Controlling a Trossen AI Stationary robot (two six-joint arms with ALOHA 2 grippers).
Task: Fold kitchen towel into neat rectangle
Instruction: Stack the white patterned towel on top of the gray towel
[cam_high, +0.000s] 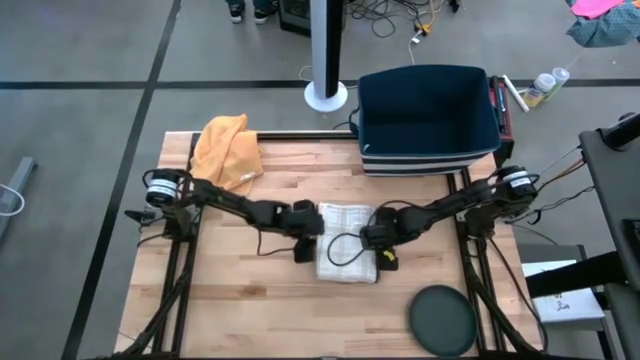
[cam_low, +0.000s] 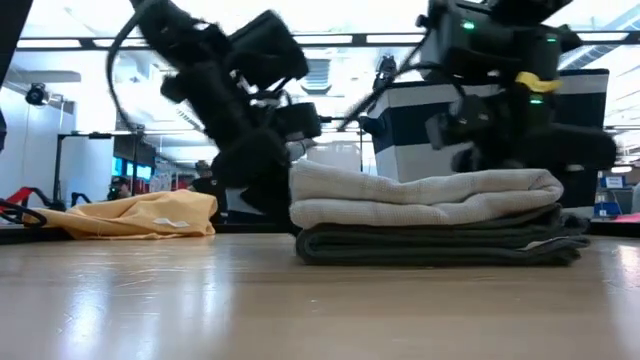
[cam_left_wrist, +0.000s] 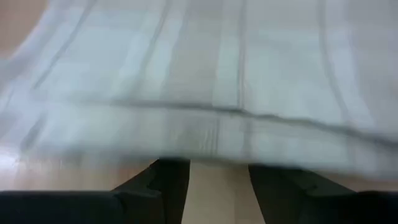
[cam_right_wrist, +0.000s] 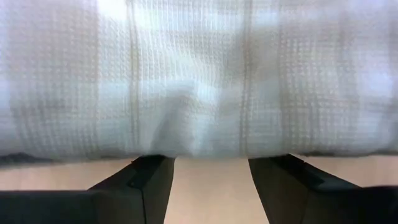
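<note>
While both arms reach in from the side edges of the worktop (cam_high: 240, 300), a folded towel (cam_high: 348, 243) lies near its centre, a compact pale rectangle with faint stripes. From table height the towel (cam_low: 430, 215) shows as a stack of layers, lighter folds on top and darker ones beneath, flat on the wood.

The left claw (cam_high: 306, 236) sits at the towel's left side. In its wrist view its two dark fingers (cam_left_wrist: 163, 183) stand apart with bare wood between them, their tips at the towel's (cam_left_wrist: 205, 81) edge; whether they touch the cloth is unclear. Nothing is clamped between them.

The right claw (cam_high: 378, 240) sits at the towel's right side. Its fingers (cam_right_wrist: 149, 180) also stand apart, bare wood between them, tips at the waffle-weave edge of the towel (cam_right_wrist: 199, 81), gripping nothing visible.

An orange cloth (cam_high: 228, 150) lies crumpled at the far left corner of the worktop. A dark blue bin (cam_high: 428, 120) stands at the far edge, toward the right. A dark round disc (cam_high: 441, 320) lies near the near right corner. A black cable (cam_high: 345, 252) loops over the towel from the right arm.
</note>
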